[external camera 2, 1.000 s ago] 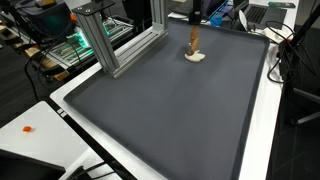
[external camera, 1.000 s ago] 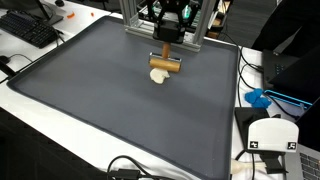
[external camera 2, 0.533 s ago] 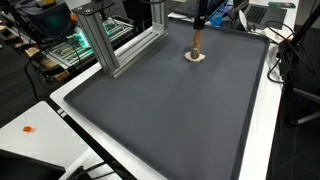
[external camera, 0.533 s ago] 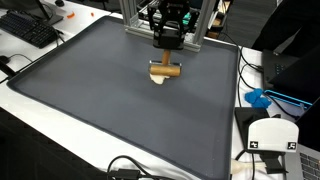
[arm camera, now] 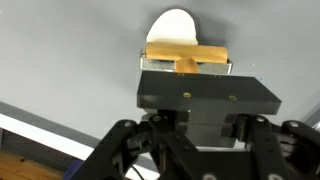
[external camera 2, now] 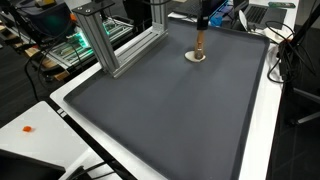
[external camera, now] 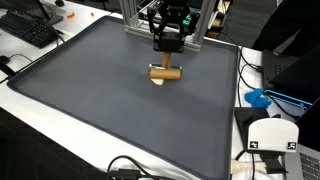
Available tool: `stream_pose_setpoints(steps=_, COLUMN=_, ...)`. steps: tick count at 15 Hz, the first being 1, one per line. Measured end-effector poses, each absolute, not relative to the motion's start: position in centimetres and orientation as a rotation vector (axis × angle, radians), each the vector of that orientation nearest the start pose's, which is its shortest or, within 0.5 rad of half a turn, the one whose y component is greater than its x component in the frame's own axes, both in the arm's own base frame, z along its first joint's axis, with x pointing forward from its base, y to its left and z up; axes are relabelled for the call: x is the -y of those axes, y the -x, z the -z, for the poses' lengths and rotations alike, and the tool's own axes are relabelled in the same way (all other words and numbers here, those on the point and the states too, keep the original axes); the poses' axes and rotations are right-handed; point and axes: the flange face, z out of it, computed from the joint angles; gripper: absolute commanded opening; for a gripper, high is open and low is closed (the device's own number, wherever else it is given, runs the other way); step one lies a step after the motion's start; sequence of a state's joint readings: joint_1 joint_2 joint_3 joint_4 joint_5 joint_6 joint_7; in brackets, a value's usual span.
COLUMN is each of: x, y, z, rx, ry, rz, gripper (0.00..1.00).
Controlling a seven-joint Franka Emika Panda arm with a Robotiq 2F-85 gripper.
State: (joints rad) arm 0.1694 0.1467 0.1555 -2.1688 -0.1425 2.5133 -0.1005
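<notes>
My gripper (external camera: 166,48) is shut on the upright stem of a wooden T-shaped tool (external camera: 165,70). The tool's crossbar rests on or just above a small flat white disc (external camera: 159,79) on the dark grey mat (external camera: 110,100), near its far edge. In an exterior view the tool (external camera 2: 201,42) hangs below the gripper (external camera 2: 202,27) over the disc (external camera 2: 197,58). In the wrist view the crossbar (arm camera: 184,54) lies across the disc (arm camera: 172,24), and the gripper (arm camera: 187,76) holds the stem behind it; the fingertips are mostly hidden by the gripper body.
An aluminium frame (external camera 2: 105,45) stands at the mat's far side. A keyboard (external camera: 28,28) and cables lie beside the mat. A white device (external camera: 272,135) and a blue object (external camera: 258,98) sit past another edge.
The gripper and tool have shifted slightly across the disc, toward the camera in an exterior view. The disc has barely moved.
</notes>
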Motion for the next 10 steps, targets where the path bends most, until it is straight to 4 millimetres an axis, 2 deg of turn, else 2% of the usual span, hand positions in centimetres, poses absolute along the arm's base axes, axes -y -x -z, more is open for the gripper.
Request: stream_pose_setpoints(steps=10, x=-18.69, y=-54.94, z=-34.09, rx=0.825, ry=3.031, rz=0.434, gripper=0.35)
